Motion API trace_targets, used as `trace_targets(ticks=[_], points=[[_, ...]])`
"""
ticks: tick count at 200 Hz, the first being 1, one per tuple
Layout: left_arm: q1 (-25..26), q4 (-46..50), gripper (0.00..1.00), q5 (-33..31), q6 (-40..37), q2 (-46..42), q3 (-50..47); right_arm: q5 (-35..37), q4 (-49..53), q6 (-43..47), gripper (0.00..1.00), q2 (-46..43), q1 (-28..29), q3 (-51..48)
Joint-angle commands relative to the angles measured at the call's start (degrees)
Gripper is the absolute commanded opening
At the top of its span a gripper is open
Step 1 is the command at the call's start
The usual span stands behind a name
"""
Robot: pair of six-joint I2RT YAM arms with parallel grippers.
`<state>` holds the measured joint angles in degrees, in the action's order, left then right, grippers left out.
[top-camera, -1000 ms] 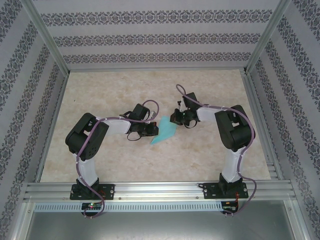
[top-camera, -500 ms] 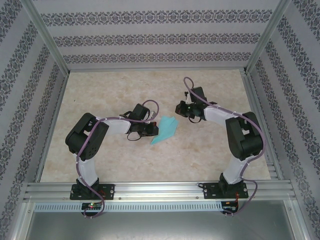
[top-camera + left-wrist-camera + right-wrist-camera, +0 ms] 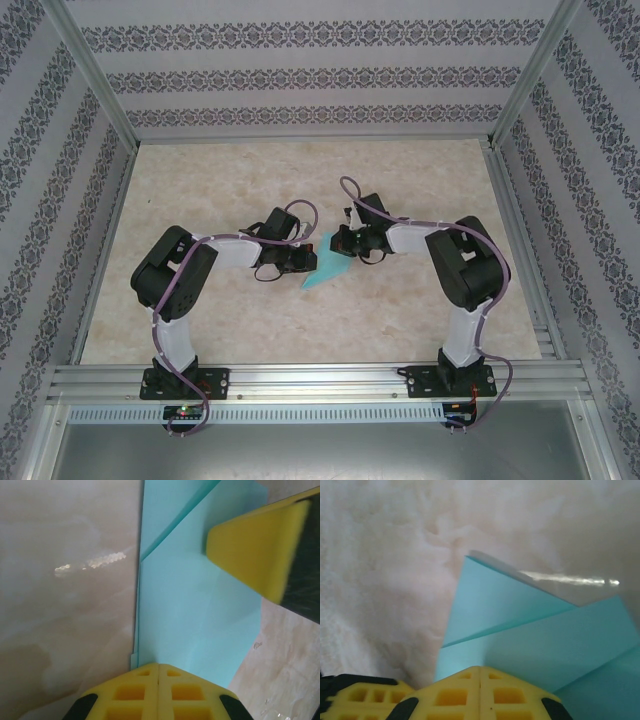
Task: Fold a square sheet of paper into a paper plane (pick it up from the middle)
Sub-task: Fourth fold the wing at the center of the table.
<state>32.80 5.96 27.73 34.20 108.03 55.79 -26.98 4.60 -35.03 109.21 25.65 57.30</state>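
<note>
Swinging back from just beyond the paper, where it hovered half a second ago, the right gripper (image 3: 341, 243) now sits over the far right end of the paper plane (image 3: 322, 272), much as it did a second ago. The left gripper (image 3: 308, 262) has not shifted, and the paper lies in the same spot.

That spot is about the middle of the marbled worktop, between the two grippers. The teal-blue paper lies flat as a narrow pointed shape, its tip toward the near left corner.

From the left wrist, the left gripper (image 3: 158, 666) has its yellow pads pressed together along a thin seam, tips at the edge of the paper (image 3: 195, 620). Overlapping folded layers run away from them. One pad of the right gripper (image 3: 252, 547) comes down on the paper at the upper right.

From the right wrist, the right gripper (image 3: 480, 669) also has its pads closed together, tips at the border of the folded layers (image 3: 520, 630). Whether either pair pinches the paper or only presses on it, I cannot tell.
</note>
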Motion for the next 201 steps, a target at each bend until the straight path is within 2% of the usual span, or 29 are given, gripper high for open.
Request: trace_targets(ticks=[1, 56, 78, 92, 111, 143, 173, 201], points=[[0.4, 12.0, 0.0, -9.3, 0.2, 4.8, -3.3, 2.4, 0.4, -0.4, 0.0, 1.8, -2.3, 2.4], [0.4, 12.5, 0.0, -9.4, 0.0, 5.3, -2.9, 8.6, 2.4, -1.4, 0.0, 3.5, -7.7, 3.0], [0.4, 11.9, 0.0, -8.3, -0.2, 5.2, -2.9, 8.6, 3.8, -0.8, 0.0, 3.4, -8.7, 5.1], [0.4, 11.2, 0.0, -7.4, -0.1, 4.7, -2.8, 6.8, 4.1, 0.6, 0.0, 2.0, -7.9, 6.6], [0.4, 10.8, 0.0, -7.2, 0.0, 4.2, -2.6, 8.6, 5.5, 1.7, 0.0, -2.1, -6.2, 6.7], [0.4, 10.5, 0.0, -6.8, -0.1, 4.3, -2.3, 7.3, 3.9, -0.7, 0.01, -8.0, -2.9, 2.6], [0.4, 10.2, 0.0, -6.8, -0.1, 4.3, -1.9, 3.9, 0.6, -4.9, 0.01, -7.4, 1.8, -1.2], [0.5, 10.0, 0.0, -6.9, -0.2, 4.3, -1.8, 1.1, -4.5, -8.3, 0.0, -5.4, 3.8, -3.2]])
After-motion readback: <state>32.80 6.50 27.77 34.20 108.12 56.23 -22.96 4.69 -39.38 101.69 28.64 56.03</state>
